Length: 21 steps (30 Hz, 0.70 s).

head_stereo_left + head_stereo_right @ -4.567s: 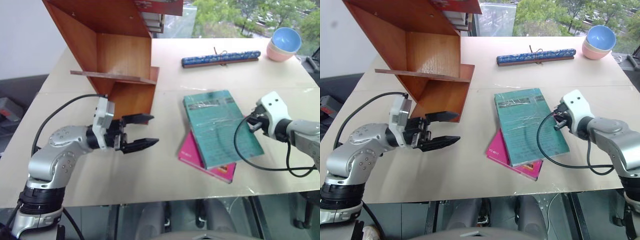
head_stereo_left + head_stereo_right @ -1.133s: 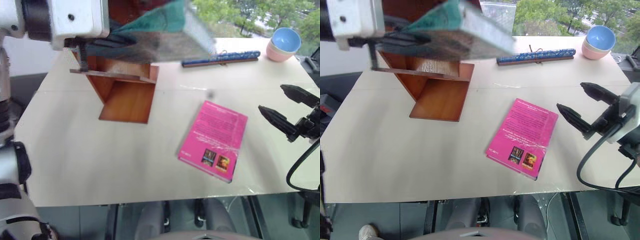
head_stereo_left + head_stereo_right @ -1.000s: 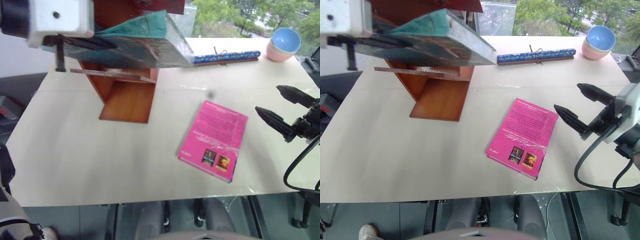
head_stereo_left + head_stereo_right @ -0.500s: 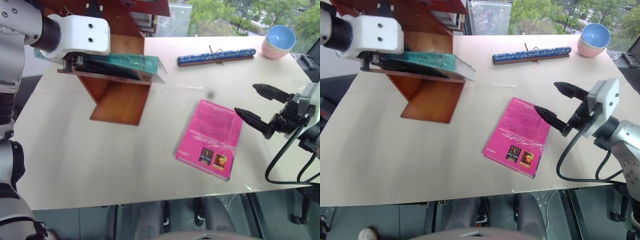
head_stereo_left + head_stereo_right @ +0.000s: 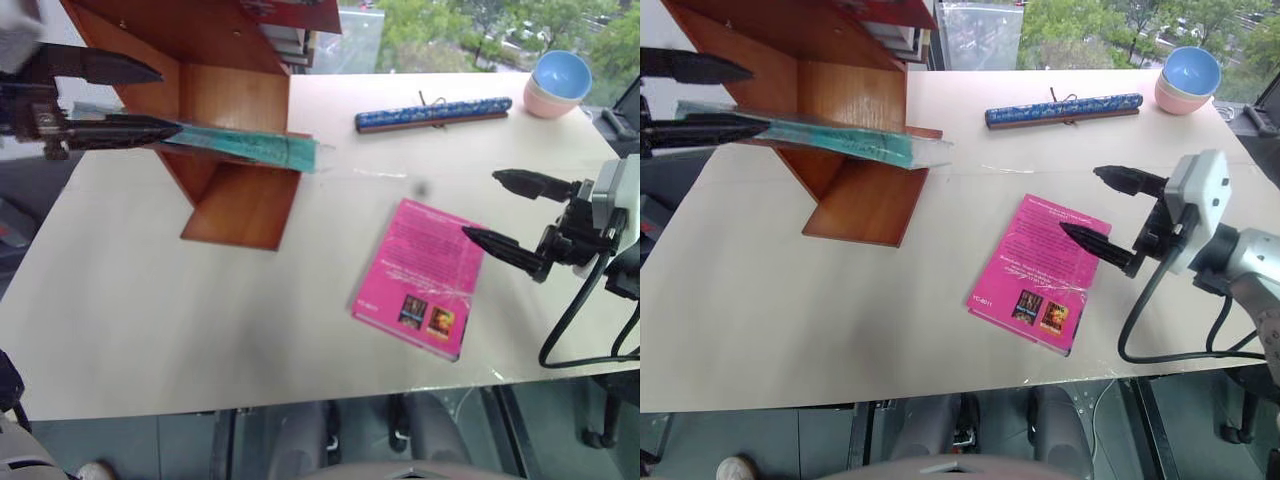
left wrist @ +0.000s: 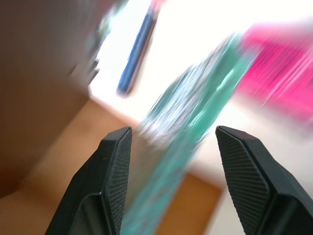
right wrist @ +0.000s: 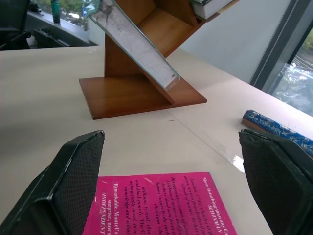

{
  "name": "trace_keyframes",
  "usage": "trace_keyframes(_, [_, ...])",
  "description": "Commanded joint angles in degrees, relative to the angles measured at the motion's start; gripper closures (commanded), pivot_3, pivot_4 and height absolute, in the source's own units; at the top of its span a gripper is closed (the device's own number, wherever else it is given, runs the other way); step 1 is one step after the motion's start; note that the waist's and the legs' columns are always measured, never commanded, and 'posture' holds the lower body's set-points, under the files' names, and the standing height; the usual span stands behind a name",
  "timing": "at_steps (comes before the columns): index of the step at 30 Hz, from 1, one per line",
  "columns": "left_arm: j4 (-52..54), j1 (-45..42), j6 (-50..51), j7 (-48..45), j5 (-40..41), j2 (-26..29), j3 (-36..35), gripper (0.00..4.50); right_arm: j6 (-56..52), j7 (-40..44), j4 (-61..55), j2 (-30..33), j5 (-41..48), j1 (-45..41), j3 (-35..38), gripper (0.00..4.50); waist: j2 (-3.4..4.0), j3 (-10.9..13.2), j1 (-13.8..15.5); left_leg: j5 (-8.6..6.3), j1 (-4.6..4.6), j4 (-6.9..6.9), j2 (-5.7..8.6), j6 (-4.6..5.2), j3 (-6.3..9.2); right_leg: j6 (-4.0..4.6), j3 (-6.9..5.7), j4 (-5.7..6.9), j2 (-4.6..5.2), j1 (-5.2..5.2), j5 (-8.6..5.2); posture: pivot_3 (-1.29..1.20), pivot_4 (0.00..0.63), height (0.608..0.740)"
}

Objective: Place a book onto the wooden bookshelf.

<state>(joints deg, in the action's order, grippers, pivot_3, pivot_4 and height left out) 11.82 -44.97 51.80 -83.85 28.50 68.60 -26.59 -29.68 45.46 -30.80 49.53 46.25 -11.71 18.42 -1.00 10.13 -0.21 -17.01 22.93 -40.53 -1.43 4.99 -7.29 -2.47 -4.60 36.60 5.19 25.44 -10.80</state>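
The teal-green book lies flat on the board of the wooden bookshelf, and its right end overhangs the shelf's side. My left gripper is at the shelf's left side with its fingers spread open. The book's left end sits between them, close to the lower finger. In the left wrist view the blurred book runs between the two wide-apart fingers. My right gripper hangs open and empty over the right edge of the pink book. The right wrist view shows the shelf and the book from the side.
A pink book lies flat on the table to the right of the middle. At the back are a long blue patterned roll and stacked blue and pink bowls. More books stand on the shelf's upper level.
The left gripper carried the book down onto the shelf board, opened, and drew back to the left. The right gripper shifted slightly left, over the pink book's edge.
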Motion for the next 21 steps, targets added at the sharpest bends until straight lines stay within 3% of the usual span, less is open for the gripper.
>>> trace_keyframes(1, [8.9, 3.5, 17.9, 6.3, 15.6, -5.2, -10.4, 1.62, -1.2, 1.5, 0.0, 2.0, 1.3, -1.2, 1.6, 0.0, -0.01, 0.0, 0.1, 0.0, -0.05, -0.02, 0.01, 0.0, 0.02, 0.0, -0.01, 0.02, 0.02, -0.05, 0.0, 0.0, 0.15, 0.738])
trace_keyframes(4, [13.9, 4.3, 27.6, 15.8, 26.7, -14.7, -12.9, 1.62, -2.7, 1.6, -0.5, 3.0, 1.8, -0.7, 2.3, 0.0, 0.0, 0.0, 0.2, 0.0, -0.19, -0.14, 0.01, -0.01, 0.09, 0.0, -0.06, 0.11, 0.05, -0.21, 0.0, 0.0, 0.15, 0.738])
trace_keyframes(7, [22.2, 12.4, 27.1, 26.2, 32.3, -27.4, -10.0, 1.62, -5.6, 0.9, -1.8, 4.4, 2.5, 1.5, 3.6, 0.0, 0.04, 0.0, 0.2, 0.0, -0.26, -0.38, 0.03, -0.01, 0.21, 0.0, -0.1, 0.17, 0.1, -0.39, 0.01, 0.0, 0.15, 0.738])
trace_keyframes(8, [22.9, 14.2, 26.7, 30.6, 32.6, -31.5, -9.2, 1.62, -7.2, 0.9, -2.0, 5.1, 3.5, 2.3, 4.0, 0.0, -0.06, 0.0, 0.3, -0.01, -0.33, -0.41, 0.07, -0.01, 0.27, 0.01, -0.05, 0.15, 0.2, -0.53, 0.02, 0.0, 0.15, 0.738])
trace_keyframes(11, [24.9, 23.1, 19.5, 36.2, 28.0, -38.7, -3.9, 0.97, -9.2, 0.9, -4.3, 7.2, 0.2, 8.3, 4.2, 0.0, -0.11, 0.0, 0.7, -0.01, -0.28, -0.56, 0.08, -0.02, 0.5, 0.25, -0.14, 0.15, 0.22, -0.64, 0.16, 0.0, 0.15, 0.738])
trace_keyframes(13, [25.2, 28.5, 12.5, 36.7, 21.9, -38.7, 1.4, 0.03, -8.4, 0.1, -5.7, 6.9, -2.0, 11.9, 4.8, 0.0, -0.14, 0.0, 0.8, -0.02, -0.28, -0.55, 0.08, -0.03, 0.54, 0.29, -0.18, 0.16, 0.21, -0.65, 0.15, 0.0, 0.15, 0.738])
trace_keyframes(15, [24.3, 32.1, 3.4, 39.1, 14.2, -39.7, 6.1, 0.03, -6.9, -0.1, -5.8, 6.5, -5.1, 15.6, 5.7, 0.0, -0.02, -0.1, 1.0, -0.02, -0.29, -0.54, 0.09, -0.04, 0.52, 0.48, -0.18, 0.15, 0.19, -0.64, 0.04, 0.0, 0.15, 0.738])
trace_keyframes(18, [16.1, 39.7, -13.5, 35.2, 2.6, -36.7, 10.0, 0.03, -6.1, 0.4, -6.8, 5.2, -8.2, 23.0, 9.8, 0.0, 0.04, -0.1, 1.1, -0.16, -0.29, -0.55, 0.11, -0.27, 0.52, 0.51, -0.19, 0.12, 0.25, -0.64, 0.02, 0.0, 0.15, 0.738])
trace_keyframes(21, [10.8, 42.7, -20.9, 30.6, 0.3, -33.0, 8.9, 0.03, -5.5, 2.2, -8.0, 4.2, -10.7, 30.2, 15.5, 0.0, 0.05, -0.1, 1.2, -0.18, -0.2, -0.55, 0.1, -0.27, 0.54, 0.52, -0.24, 0.12, 0.32, -0.57, 0.01, 0.0, 0.15, 0.738])
